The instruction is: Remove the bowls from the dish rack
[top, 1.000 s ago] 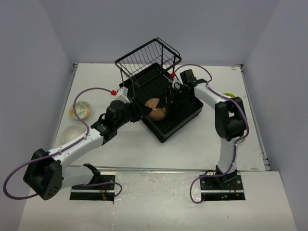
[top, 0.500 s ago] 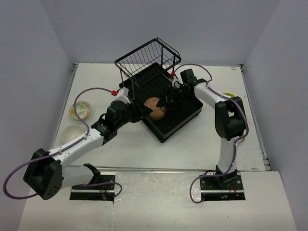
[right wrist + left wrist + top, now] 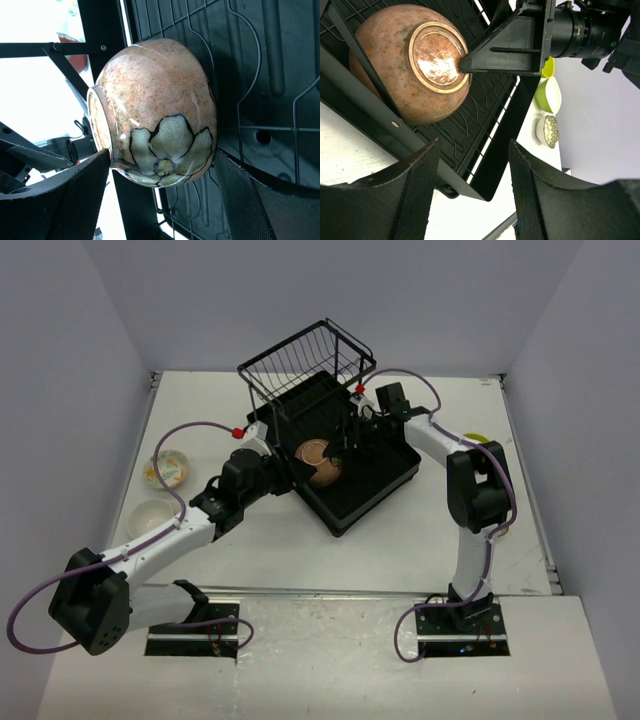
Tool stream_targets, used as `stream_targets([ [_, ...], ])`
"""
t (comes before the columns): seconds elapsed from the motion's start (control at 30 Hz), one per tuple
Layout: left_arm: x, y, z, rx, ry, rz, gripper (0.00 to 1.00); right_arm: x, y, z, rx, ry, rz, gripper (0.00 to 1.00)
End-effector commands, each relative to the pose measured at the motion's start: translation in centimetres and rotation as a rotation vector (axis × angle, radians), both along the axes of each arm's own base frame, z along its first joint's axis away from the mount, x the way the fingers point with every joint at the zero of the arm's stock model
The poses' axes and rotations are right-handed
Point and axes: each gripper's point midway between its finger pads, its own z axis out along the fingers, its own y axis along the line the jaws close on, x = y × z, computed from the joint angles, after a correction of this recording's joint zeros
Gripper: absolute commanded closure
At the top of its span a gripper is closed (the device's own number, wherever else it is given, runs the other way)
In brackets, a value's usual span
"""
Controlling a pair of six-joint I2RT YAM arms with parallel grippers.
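The tan-brown bowl lies on its side in the black tray of the dish rack, its foot ring turned toward the left arm. My right gripper straddles the bowl. One finger presses on the foot ring and the other sits against the rim side. The left wrist view shows the bowl's underside with that fingertip on the ring. My left gripper is open and empty, just outside the tray's near-left wall.
The raised wire basket stands at the rack's far end. A patterned bowl and a white bowl sit on the table at the left. A lime-green bowl and a small patterned bowl sit right of the rack.
The tan-brown bowl has tipped further onto its side and shifted slightly toward the far end with my right gripper. The left arm has not moved.
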Motion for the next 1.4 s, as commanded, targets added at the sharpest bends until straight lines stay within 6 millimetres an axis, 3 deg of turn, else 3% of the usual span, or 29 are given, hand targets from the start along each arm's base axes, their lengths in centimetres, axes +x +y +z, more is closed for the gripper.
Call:
stream_targets([
  [0.0,0.4,-0.2,1.4,0.004,-0.045,-0.005,0.41,-2.0,2.4,4.8,0.19,-0.03,0.113,0.19],
  [0.27,0.5,-0.3,1.0,0.01,-0.036,-0.009,0.41,-3.1,2.9,5.2,0.271,-0.013,0.164,0.21],
  [0.5,0.5,-0.3,0.9,0.012,-0.033,-0.009,0.41,-3.7,3.2,7.3,0.357,-0.053,0.196,0.2],
  [0.67,0.6,-0.3,0.9,0.012,-0.034,-0.007,0.42,-4.1,3.2,7.6,0.372,-0.052,0.218,0.13],
  [0.9,0.6,-0.4,0.6,0.01,-0.028,-0.007,0.42,-4.0,3.3,7.4,0.365,-0.036,0.227,0.12],
  [1.37,0.1,-0.1,0.2,0.014,-0.023,-0.009,0.42,-0.9,3.9,6.4,0.304,-0.072,0.142,0.12],
])
